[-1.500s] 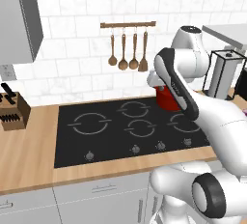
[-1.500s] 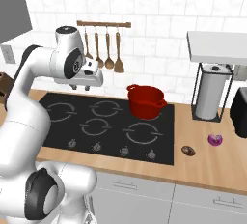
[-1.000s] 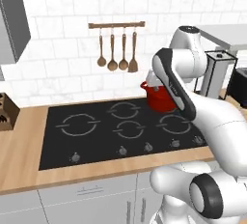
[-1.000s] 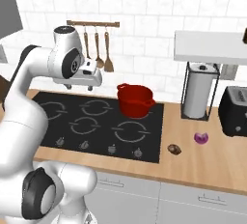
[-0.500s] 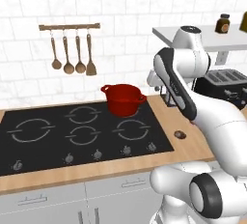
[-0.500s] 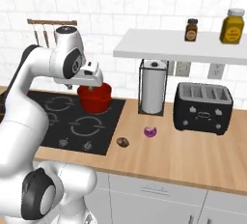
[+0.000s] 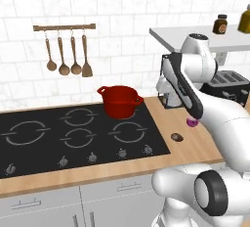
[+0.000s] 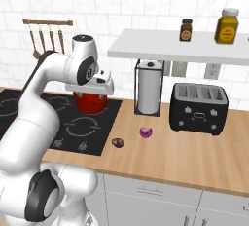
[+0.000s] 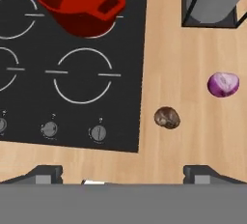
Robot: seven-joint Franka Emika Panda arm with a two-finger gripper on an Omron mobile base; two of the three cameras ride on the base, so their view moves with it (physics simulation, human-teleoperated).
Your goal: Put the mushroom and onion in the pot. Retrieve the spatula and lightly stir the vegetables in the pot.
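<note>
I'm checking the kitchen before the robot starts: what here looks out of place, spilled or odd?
Two vegetables lie loose on the wooden counter right of the cooktop: the purple onion and a small brown lump, probably the mushroom. Nothing is spilled or tipped; the red pot sits upright on a burner.

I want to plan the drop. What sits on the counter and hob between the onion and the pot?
Nothing visible does. The onion lies on bare counter right of the hob, and the pot stands on a back burner; the small brown lump lies off that line.
</note>
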